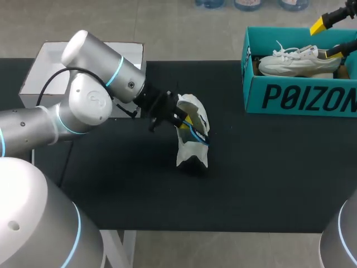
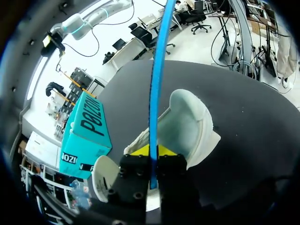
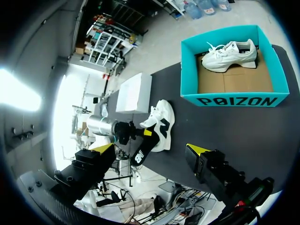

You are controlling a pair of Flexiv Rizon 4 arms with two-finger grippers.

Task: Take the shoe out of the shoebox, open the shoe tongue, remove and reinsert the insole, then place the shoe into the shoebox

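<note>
2 fingers of your left gripper pinched the insole mid-frame; your right gripper, upper right, gaped empty. You needed that pinch firm before the right tugged anything.

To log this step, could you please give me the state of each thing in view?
shoebox: open, lid off.
boxed shoe: resting inside the shoebox on its sole.
other shoe: out on the table, lying lengthwise.
left gripper: shut on the insole.
right gripper: open, empty, over the shoebox.
</note>
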